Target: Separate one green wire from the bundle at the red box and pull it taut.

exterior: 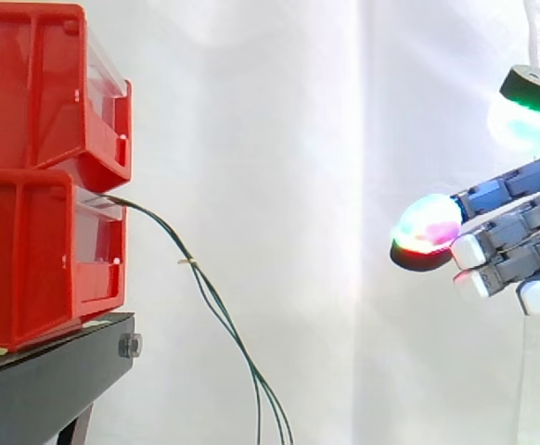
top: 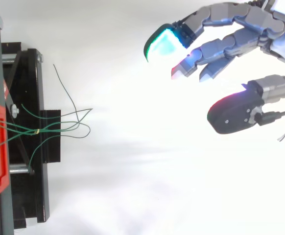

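At the left, two stacked red bins [exterior: 38,176] sit on a black stand [exterior: 57,371]. The green wires [top: 33,130], bound by a small tie [exterior: 186,261], leave the lower bin's front and droop rightward before the white curtain [exterior: 298,139]. The hand [exterior: 520,236] hovers far right, well apart from them, its fingers loosely extended and holding nothing.

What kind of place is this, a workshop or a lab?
Probably a robot test bench in a lab: red bins on a black stand before a white curtain, green wires trailing from them, and an open robot hand.
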`<state>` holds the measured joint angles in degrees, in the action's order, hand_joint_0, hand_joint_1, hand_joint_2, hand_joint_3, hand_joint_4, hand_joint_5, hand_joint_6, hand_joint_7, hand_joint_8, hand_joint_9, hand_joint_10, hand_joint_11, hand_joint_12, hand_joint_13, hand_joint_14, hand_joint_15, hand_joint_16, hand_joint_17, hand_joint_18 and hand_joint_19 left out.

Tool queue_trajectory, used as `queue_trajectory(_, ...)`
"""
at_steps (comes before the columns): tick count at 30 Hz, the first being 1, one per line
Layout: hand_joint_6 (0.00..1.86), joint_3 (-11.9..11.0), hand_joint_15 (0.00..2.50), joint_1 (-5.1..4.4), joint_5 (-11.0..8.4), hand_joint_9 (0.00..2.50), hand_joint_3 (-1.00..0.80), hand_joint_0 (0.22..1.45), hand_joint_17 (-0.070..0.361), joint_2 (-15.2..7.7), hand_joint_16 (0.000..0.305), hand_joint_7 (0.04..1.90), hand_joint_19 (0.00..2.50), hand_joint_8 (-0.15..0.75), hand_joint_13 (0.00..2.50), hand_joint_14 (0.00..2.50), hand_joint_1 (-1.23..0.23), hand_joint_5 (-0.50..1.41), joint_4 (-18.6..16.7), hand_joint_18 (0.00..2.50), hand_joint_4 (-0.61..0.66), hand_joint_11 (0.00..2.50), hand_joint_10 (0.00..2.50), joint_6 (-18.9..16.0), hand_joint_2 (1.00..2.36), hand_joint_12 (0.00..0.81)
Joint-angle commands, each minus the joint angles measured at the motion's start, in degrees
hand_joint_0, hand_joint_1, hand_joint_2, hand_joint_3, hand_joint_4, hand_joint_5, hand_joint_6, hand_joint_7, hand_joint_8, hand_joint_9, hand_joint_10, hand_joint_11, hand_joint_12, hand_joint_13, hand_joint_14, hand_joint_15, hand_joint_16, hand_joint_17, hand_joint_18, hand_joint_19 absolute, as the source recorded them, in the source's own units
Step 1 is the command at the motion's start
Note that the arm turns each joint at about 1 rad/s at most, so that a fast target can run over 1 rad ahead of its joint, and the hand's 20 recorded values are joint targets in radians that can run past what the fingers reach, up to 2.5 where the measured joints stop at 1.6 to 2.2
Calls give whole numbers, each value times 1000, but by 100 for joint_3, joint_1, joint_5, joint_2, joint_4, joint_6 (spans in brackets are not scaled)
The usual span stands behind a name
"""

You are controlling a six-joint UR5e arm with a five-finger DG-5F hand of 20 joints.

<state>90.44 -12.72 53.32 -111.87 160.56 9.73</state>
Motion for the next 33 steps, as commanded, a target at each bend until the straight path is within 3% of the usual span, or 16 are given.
queue_trajectory(1, 502, 0, 229, -37, -14, 731, -500, 561, 74, -1, 33, 762, 336, 298, 705, 8, -769, -205, -25, 936, 258, 440, 14, 90, 1000, 299)
queue_trajectory(5, 502, -8, 226, -64, -76, 714, -500, 537, 74, -1, 33, 767, 295, 301, 663, 8, -736, -207, -51, 861, 257, 424, 11, 152, 1000, 313)
queue_trajectory(9, 502, -8, 229, -99, -261, 702, -500, 523, 77, -72, 34, 764, 272, 300, 627, 8, -690, -208, -236, 796, 254, 415, 11, 310, 1000, 322)
queue_trajectory(11, 502, -8, 226, -99, -269, 697, -500, 519, 87, -186, 39, 764, 267, 297, 599, 8, -679, -208, -403, 747, 252, 414, 13, 292, 1000, 346)
queue_trajectory(13, 502, -8, 228, -99, -261, 689, -500, 514, 124, -204, 55, 765, 283, 291, 605, 8, -667, -208, -456, 694, 238, 406, 11, 257, 1000, 403)
queue_trajectory(17, 502, -26, 240, -99, -287, 683, -500, 505, 164, -204, 73, 770, 295, 284, 567, 9, -688, -208, -447, 608, 232, 410, 12, 240, 1000, 421)
queue_trajectory(20, 502, -26, 219, -99, -278, 677, -500, 503, 169, -230, 75, 776, 259, 280, 516, 8, -726, -208, -482, 540, 227, 415, 12, 266, 1000, 428)
queue_trajectory(23, 503, -44, 188, -90, -278, 672, -500, 504, 171, -406, 76, 780, 232, 277, 458, 9, -768, -208, -649, 502, 225, 420, 13, 248, 1000, 427)
queue_trajectory(29, 503, -448, 188, 7, -181, 667, -500, 534, 158, -872, 70, 780, 261, 268, 462, 7, -806, -204, -719, 508, 209, 429, 13, 152, 1000, 414)
queue_trajectory(33, 503, -615, 189, 24, -129, 668, -500, 537, 154, -995, 69, 781, 273, 265, 476, 7, -805, -204, -702, 514, 210, 431, 13, 134, 1000, 413)
